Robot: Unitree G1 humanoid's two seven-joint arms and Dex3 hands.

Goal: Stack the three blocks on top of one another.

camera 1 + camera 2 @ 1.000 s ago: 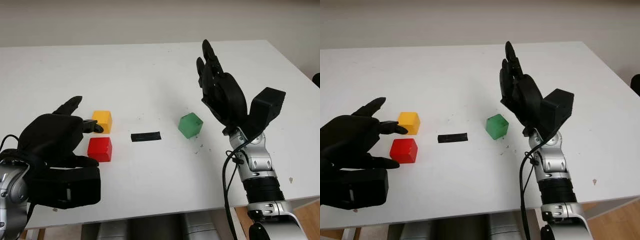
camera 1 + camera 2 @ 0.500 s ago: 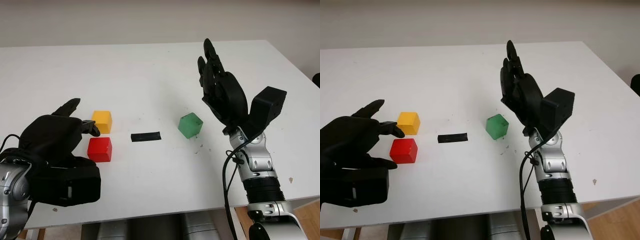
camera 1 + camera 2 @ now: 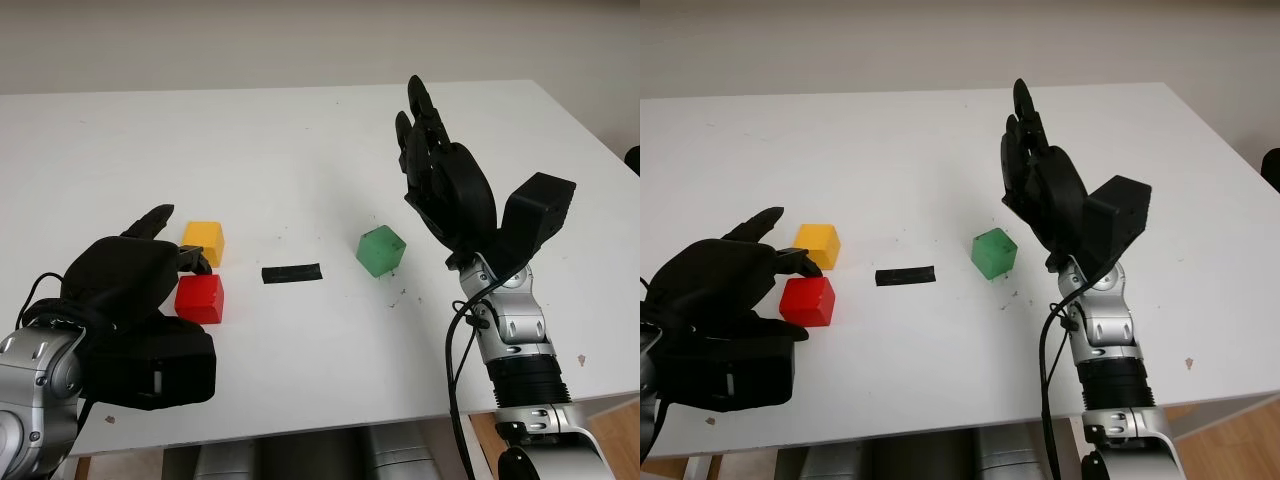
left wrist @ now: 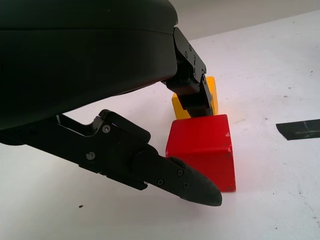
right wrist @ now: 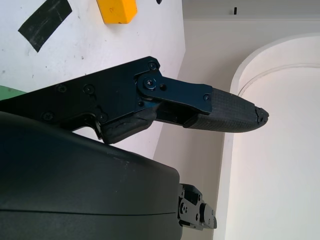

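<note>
Left hand (image 3: pixel 135 290), open and holding nothing, closing around red block (image 3: pixel 200 298) lying just before yellow block (image 3: pixel 204 242); right hand (image 3: pixel 440 180), open, hovering beside green block (image 3: pixel 381 250); risk: a finger is nudging yellow, or knocking red askew.

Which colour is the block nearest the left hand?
Red block, beside the left hand; clearest in the left wrist view.

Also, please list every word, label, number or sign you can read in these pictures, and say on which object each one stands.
None: no readable text anywhere.
Red plastic cube, yellow plastic cube, green plastic cube: plain faces.
Black tape strip on the white table: unmarked.
Left hand, open beside the red cube, and right hand, open and raised beside the green cube: no markings legible.
</note>
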